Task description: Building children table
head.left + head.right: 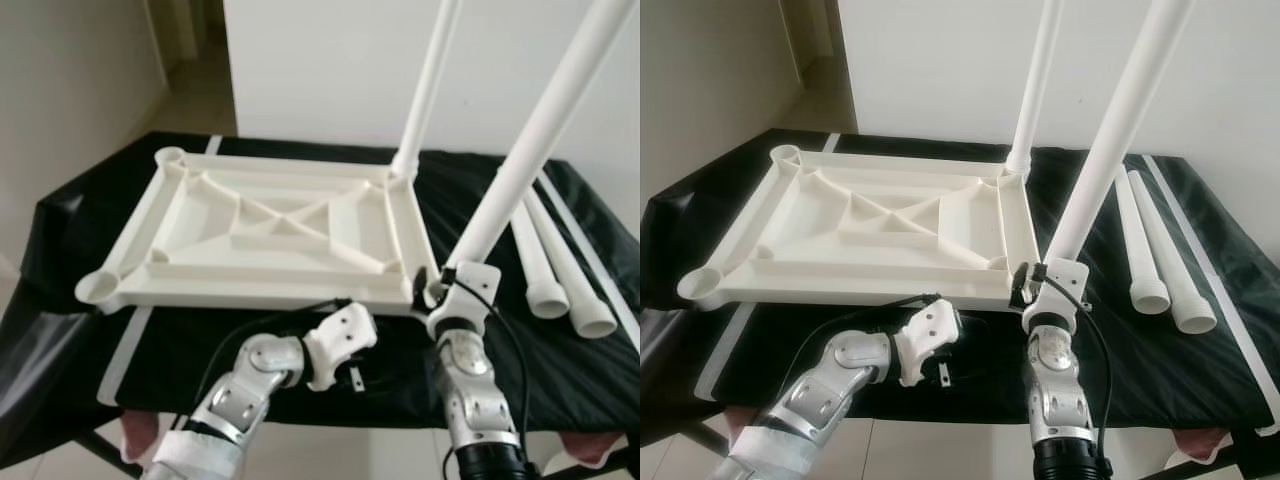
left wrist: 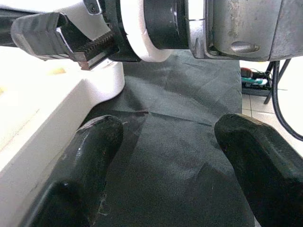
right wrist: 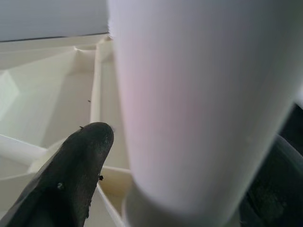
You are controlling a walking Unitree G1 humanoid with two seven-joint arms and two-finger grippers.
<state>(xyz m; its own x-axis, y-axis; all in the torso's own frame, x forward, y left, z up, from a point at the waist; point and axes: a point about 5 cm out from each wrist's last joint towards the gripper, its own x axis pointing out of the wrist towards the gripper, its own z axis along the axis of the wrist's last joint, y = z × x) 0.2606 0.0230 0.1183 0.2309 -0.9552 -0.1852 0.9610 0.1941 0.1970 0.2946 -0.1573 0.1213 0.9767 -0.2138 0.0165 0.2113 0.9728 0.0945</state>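
A white children's table top (image 1: pixel 250 290) lies upside down on a black cloth. One white leg (image 1: pixel 425 90) stands upright in its far right corner socket. At the near right corner, my right gripper (image 1: pixel 443 283) is open around the lower end of a second leg (image 1: pixel 540 130), which leans to the right over that socket. In the right wrist view the leg (image 3: pixel 199 94) sits between the black fingers (image 3: pixel 80 161). My left gripper (image 2: pixel 170 127) is open just in front of the top's near edge, low over the cloth, with nothing between its fingers.
Two loose white legs (image 1: pixel 535 260) (image 1: pixel 580 290) lie side by side on the black cloth (image 1: pixel 560 370) at the right. Pale tape strips (image 1: pixel 125 350) run across the cloth. A white wall stands behind the table, and tiled floor shows to the left.
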